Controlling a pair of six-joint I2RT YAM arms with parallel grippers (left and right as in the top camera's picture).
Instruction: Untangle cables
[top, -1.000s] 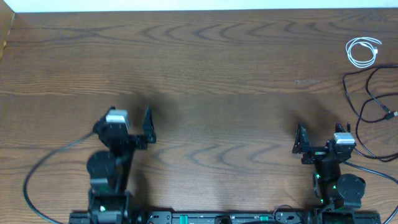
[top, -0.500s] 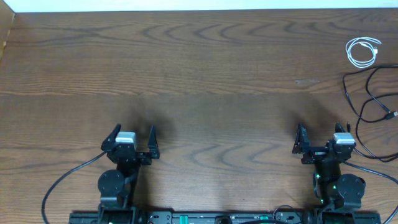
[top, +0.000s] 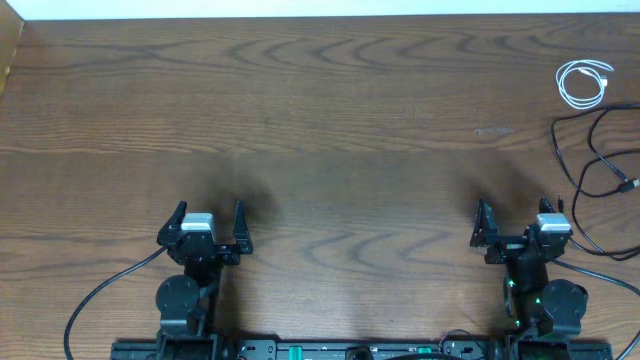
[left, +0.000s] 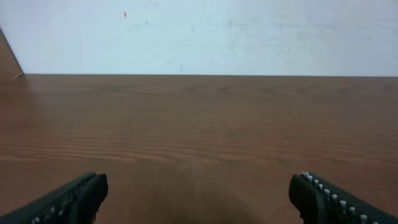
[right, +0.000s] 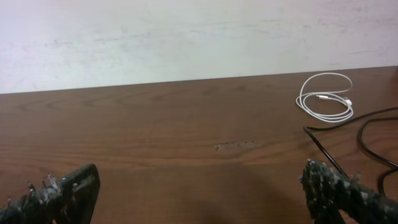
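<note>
A thin white cable (top: 583, 82) lies coiled at the far right of the table; it also shows in the right wrist view (right: 324, 99). Thin black cables (top: 598, 160) loop below it along the right edge, apart from the white coil, and show in the right wrist view (right: 373, 137). My left gripper (top: 210, 215) is open and empty near the front left; its view (left: 199, 193) shows bare wood and the pale wall beyond. My right gripper (top: 520, 218) is open and empty near the front right, just left of the black cables; its fingers frame bare wood (right: 199, 193).
The wooden table (top: 320, 130) ends at a pale wall along the far edge. A thick black arm wire (top: 95, 295) curves at the front left. A faint scuff mark (top: 492, 130) sits right of centre.
My left arm has drawn back toward its base and turned to face straight ahead, jaws still open. The right arm and the cables have not moved.
</note>
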